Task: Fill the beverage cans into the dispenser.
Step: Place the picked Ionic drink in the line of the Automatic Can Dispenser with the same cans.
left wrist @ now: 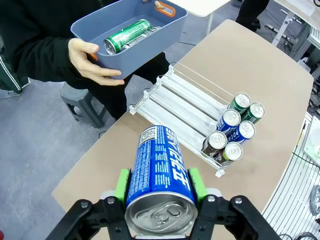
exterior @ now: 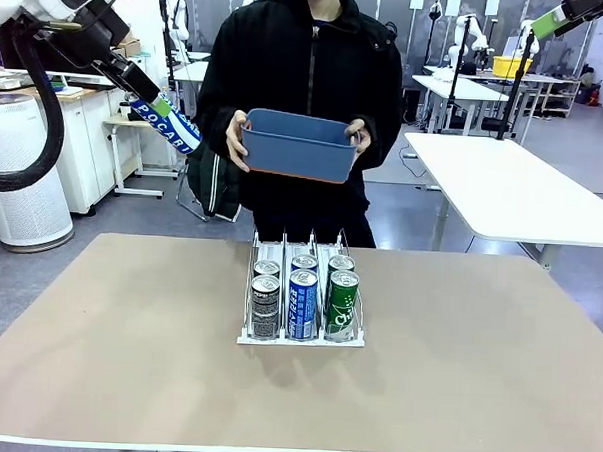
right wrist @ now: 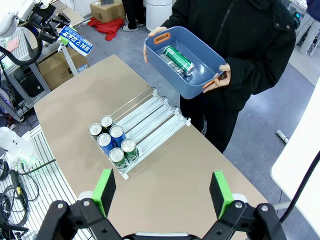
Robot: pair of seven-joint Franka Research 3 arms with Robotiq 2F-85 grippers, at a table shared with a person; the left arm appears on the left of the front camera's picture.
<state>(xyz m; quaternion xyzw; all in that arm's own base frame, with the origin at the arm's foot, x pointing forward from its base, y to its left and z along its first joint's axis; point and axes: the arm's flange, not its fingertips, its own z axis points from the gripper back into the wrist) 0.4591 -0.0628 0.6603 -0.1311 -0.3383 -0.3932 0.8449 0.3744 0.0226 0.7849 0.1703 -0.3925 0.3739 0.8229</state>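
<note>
Aloft, the left pincer [left wrist: 159, 187] pinches a blue Pocari can [left wrist: 157, 155] — the right pincer [right wrist: 162, 187] stands spread wide.

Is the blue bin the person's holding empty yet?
Not empty: a green can lies on its side inside the blue bin.

The left gripper [left wrist: 159, 184], raised high, clamps a blue can [left wrist: 161, 155]; the right gripper [right wrist: 162, 190] hangs high, jaws wide apart.
</note>
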